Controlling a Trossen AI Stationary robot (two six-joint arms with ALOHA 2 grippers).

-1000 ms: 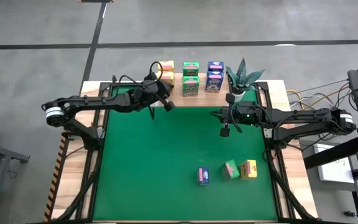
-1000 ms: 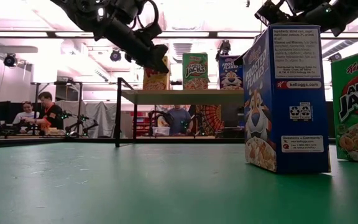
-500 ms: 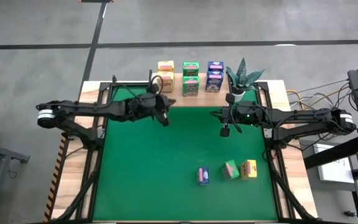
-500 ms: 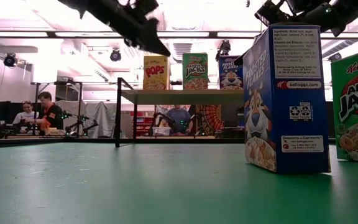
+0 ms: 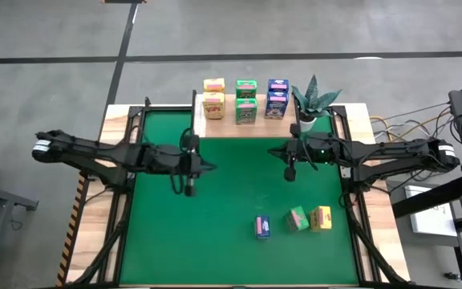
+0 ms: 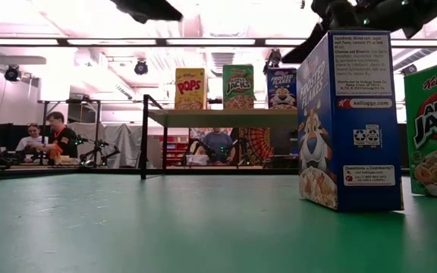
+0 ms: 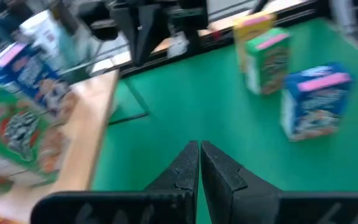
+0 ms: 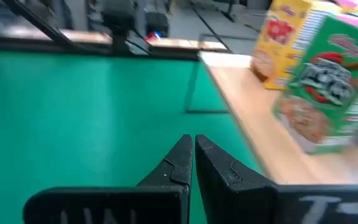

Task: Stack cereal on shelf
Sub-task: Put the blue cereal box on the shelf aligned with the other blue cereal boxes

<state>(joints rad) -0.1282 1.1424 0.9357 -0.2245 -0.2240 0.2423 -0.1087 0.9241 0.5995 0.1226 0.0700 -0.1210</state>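
Note:
The shelf [image 5: 247, 120] stands at the table's far edge, a pale plank on thin black legs [image 6: 144, 136]. On it stand yellow boxes [image 5: 213, 96], green boxes [image 5: 246, 101] and blue boxes [image 5: 277, 96], two of each colour. One blue box [image 5: 262, 226], one green [image 5: 297, 218] and one yellow [image 5: 321, 217] stand upright on the green mat, near right. My left gripper [image 5: 188, 188] hangs shut over the mat's left half, apart from every box. My right gripper [image 5: 289, 171] hangs shut over the mat, short of the shelf's right end.
A potted spiky plant [image 5: 314, 99] stands at the shelf's right end, close to my right arm. The mat [image 5: 215, 241] is bare between the shelf and the three boxes. Black frame rails [image 5: 123, 209] run along both sides. People sit beyond the table [image 6: 48, 136].
My left gripper has drawn back from the yellow boxes on the shelf, moving toward the table's near edge and a little left, and now is tilted well forward over the mat. The yellow boxes stay on the shelf.

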